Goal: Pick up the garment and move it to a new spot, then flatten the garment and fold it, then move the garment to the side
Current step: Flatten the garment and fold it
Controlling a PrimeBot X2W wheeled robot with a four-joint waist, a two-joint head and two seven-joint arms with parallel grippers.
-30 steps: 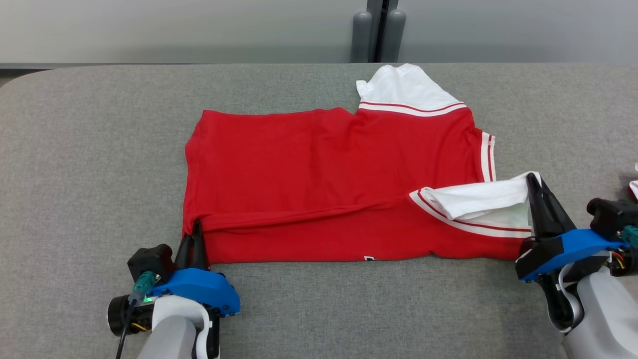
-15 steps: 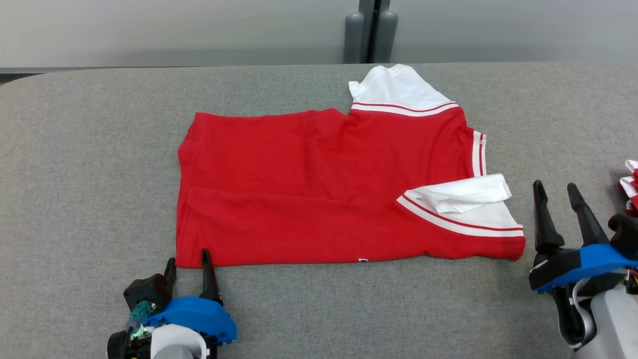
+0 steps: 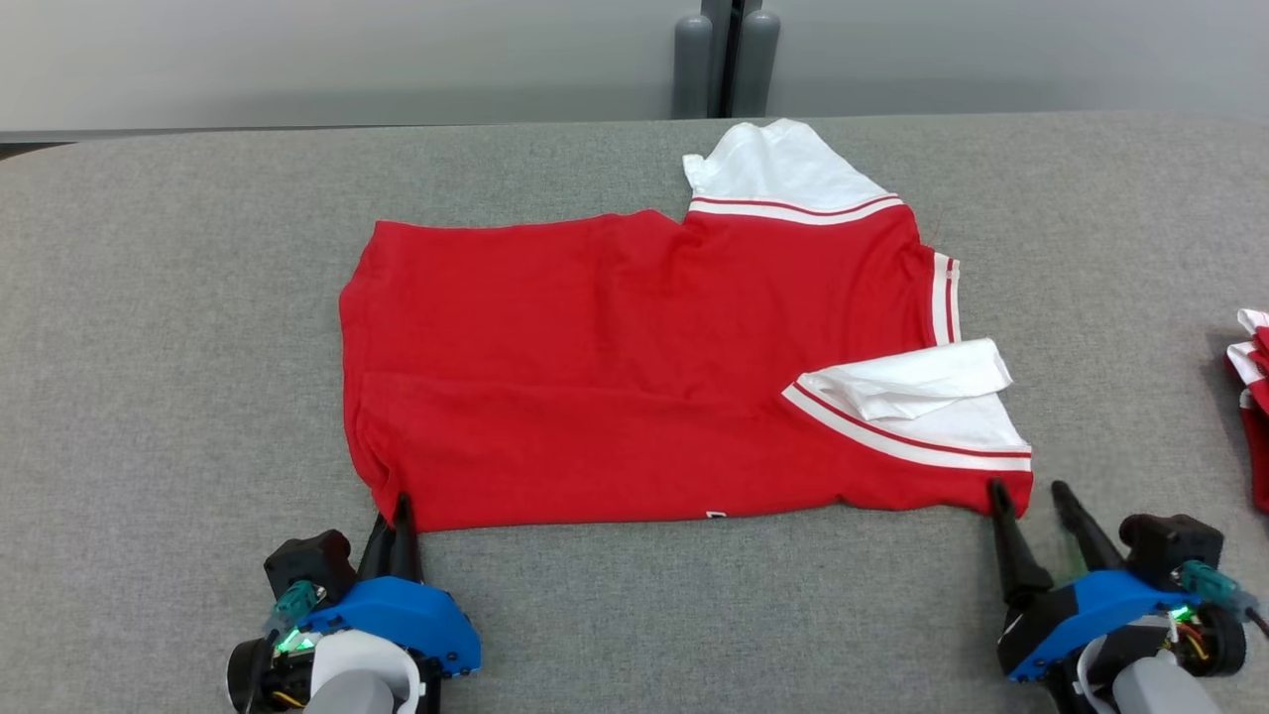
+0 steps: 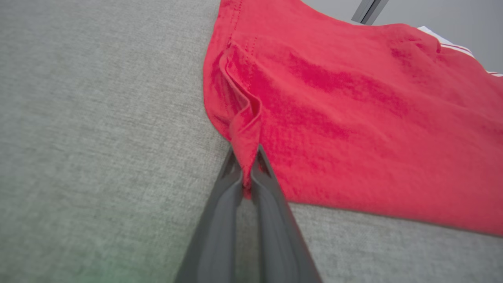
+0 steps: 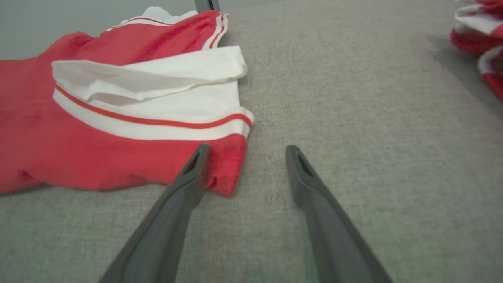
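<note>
Red shirt [image 3: 615, 367] lay flat on the grey table [image 3: 149, 297], roughly mid-table, folded lengthwise, with the collar end towards the robot's right. One white sleeve [image 3: 912, 382] was folded back over the body near the right front corner.

Left pincer [image 3: 395, 508] sat at the shirt's near left corner. In the left wrist view the left pincer [image 4: 245, 151] was pressed together, pinching a bunched bit of the red hem, with the shirt [image 4: 353, 98] spreading away beyond the tips.

Right pincer [image 3: 1027, 488] was at the near right corner, spread wide and not gripping. In the right wrist view the right pincer [image 5: 248, 148] had one finger over the red corner of the shirt [image 5: 78, 157], and the corner's tip poked into the gap between the fingers. The other finger was over bare table.

A second red-and-white garment [image 3: 1254, 397] lay at the far right table edge, well apart.
</note>
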